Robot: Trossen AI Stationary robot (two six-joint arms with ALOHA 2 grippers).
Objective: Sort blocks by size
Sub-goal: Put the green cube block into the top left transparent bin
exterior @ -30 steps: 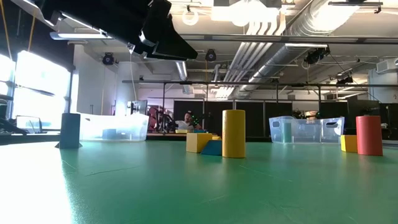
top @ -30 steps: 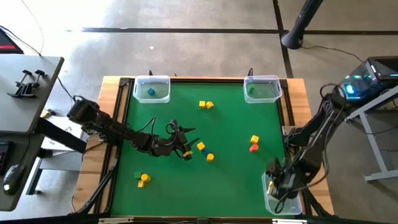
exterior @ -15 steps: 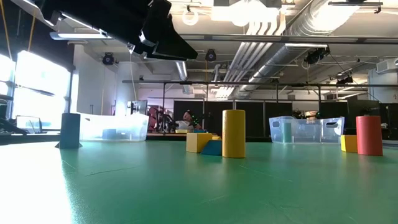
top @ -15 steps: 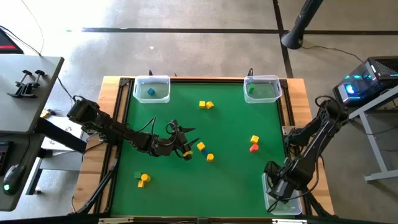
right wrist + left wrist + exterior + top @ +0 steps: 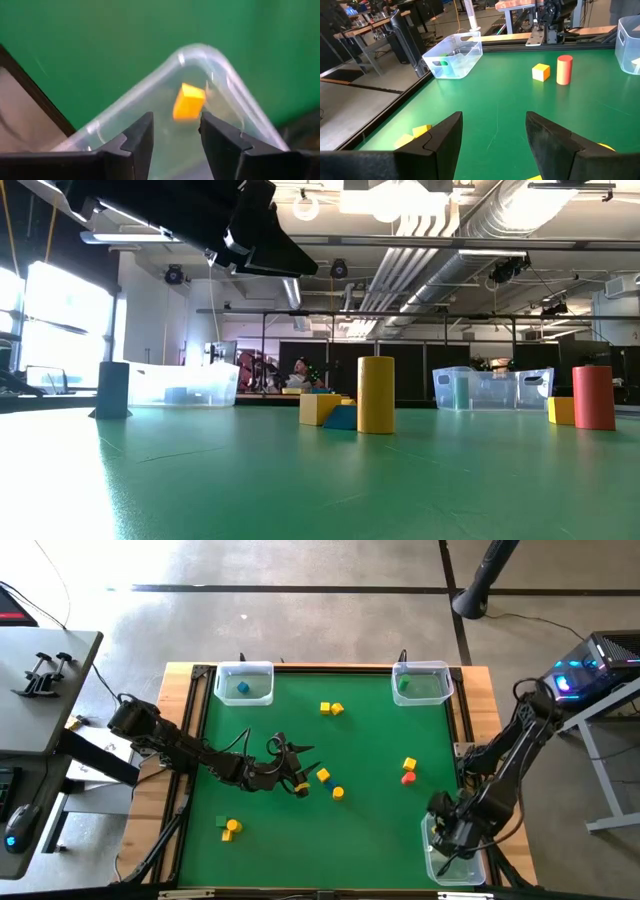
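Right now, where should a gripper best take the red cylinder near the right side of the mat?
Probably from straight above, fingers closing across the curved sides of the red cylinder near its top: it stands upright. Keep the fingers off the yellow block beside it.

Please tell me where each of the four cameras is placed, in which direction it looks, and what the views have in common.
High view: above the table, looking down; both arms show, left gripper mid-table.
Low view: at table height, looking level across; one arm overhead, yellow cylinder ahead.
Left wrist view: over open fingers toward red cylinder.
Right wrist view: open fingers above corner bin holding an orange block.
Shared: red cylinder, in high, low and left wrist views.
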